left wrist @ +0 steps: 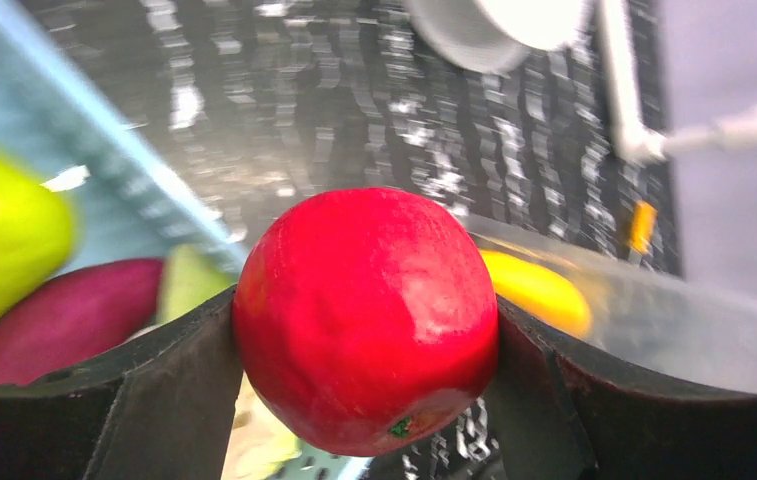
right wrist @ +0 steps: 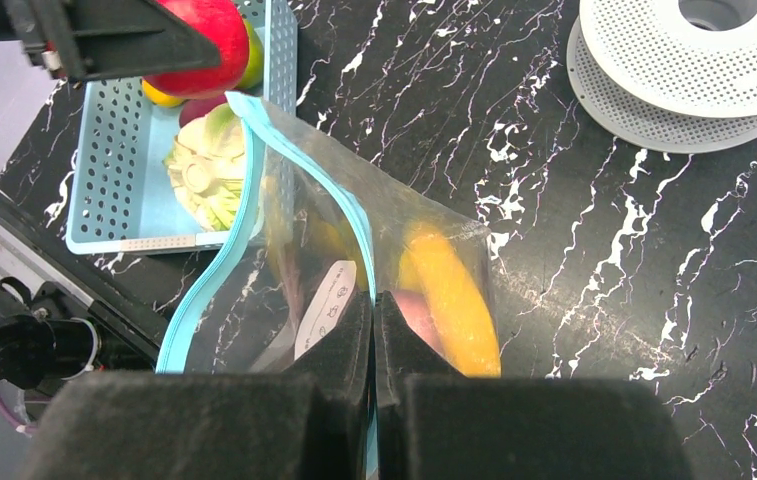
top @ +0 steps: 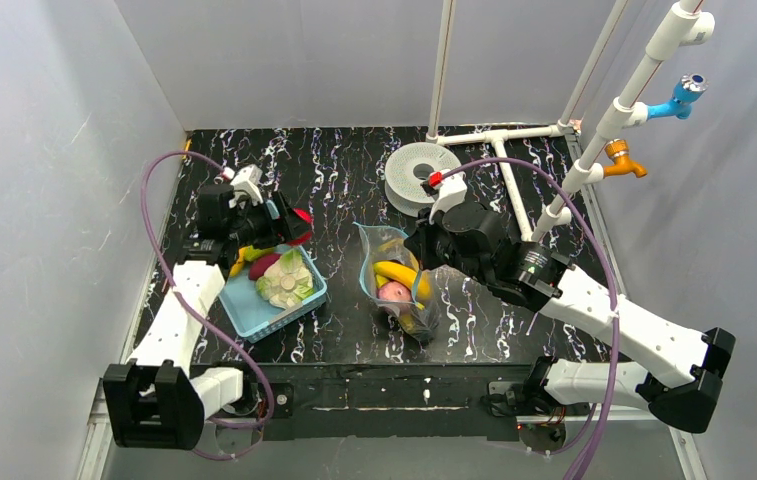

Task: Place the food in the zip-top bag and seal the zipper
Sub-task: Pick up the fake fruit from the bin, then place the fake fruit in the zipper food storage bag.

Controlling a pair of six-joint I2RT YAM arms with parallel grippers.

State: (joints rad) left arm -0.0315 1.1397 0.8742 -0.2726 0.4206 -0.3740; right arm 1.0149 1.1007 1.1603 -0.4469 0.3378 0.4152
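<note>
My left gripper (top: 292, 226) is shut on a red round fruit (top: 301, 217) and holds it above the far corner of the blue basket (top: 254, 318). The fruit fills the left wrist view (left wrist: 366, 315) between both fingers. My right gripper (right wrist: 374, 300) is shut on the mouth edge of the clear zip-top bag (right wrist: 299, 240), holding it open. Its light-blue zipper (right wrist: 216, 268) loops wide. A yellow banana (right wrist: 454, 300) and a pink fruit (top: 394, 292) lie in the bag (top: 394, 275). The pale-green cabbage (top: 287, 283) and the purple eggplant (left wrist: 64, 320) lie in the basket.
A white perforated spool (top: 422, 175) lies behind the bag. A white pipe frame (top: 509, 175) runs along the back right, with blue and orange taps (top: 622, 160) above. The basket (right wrist: 119, 150) stands left of the bag, near the table's front edge.
</note>
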